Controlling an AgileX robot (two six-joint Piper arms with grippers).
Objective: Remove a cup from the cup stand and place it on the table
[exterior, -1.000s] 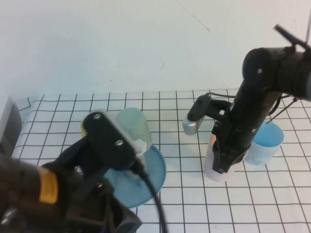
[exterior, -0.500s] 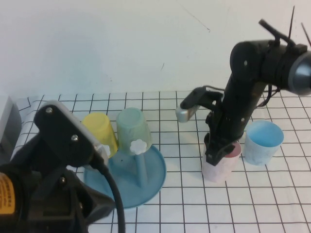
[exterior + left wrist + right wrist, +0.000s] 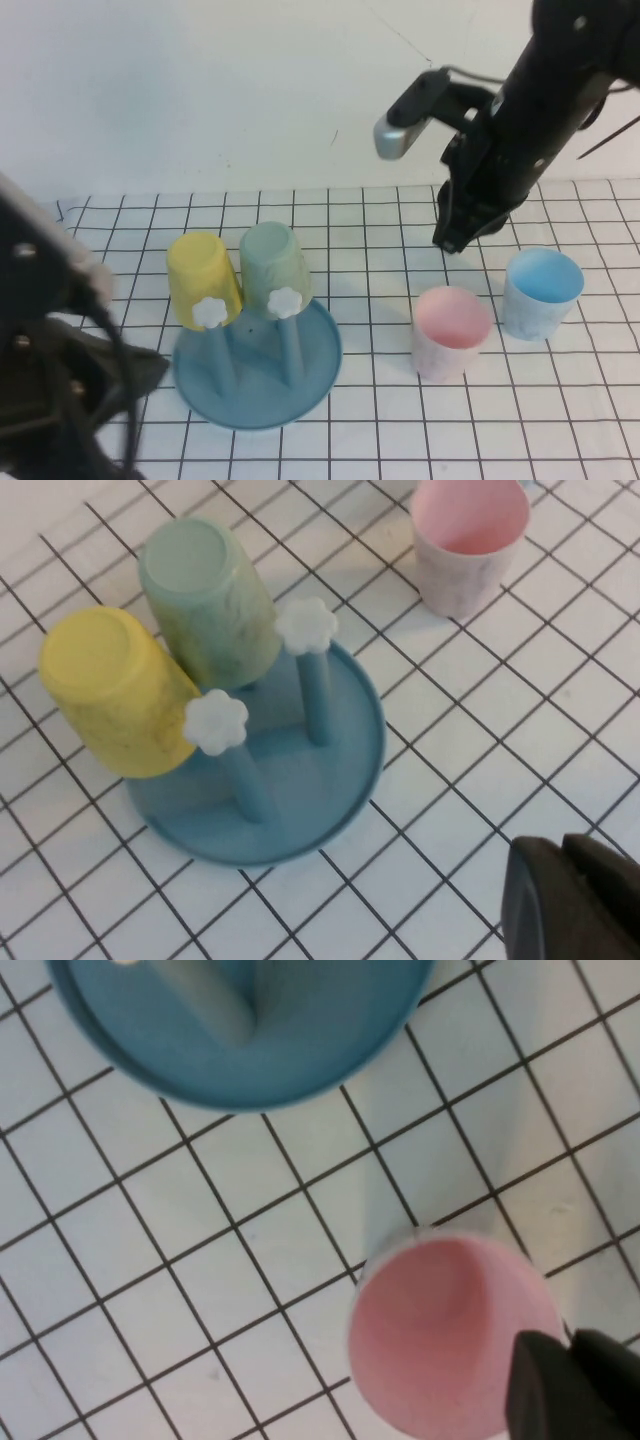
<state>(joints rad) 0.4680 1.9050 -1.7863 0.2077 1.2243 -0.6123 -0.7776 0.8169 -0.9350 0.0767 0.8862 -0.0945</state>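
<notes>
You see the right gripper (image 3: 447, 240) raised, arm angled downward, fingers together and empty. Below and just beside it, the cup (image 3: 451, 331) stands upright on the table (image 3: 380, 420). The left gripper (image 3: 570, 900) hovers high, fingers together, beside the cup stand (image 3: 256, 362).

No readable text, labels or numbers anywhere.

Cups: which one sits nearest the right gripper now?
The pink cup, upright on the table, below the raised right gripper; the blue cup stands beside it. The left gripper is beside the cup stand.
</notes>
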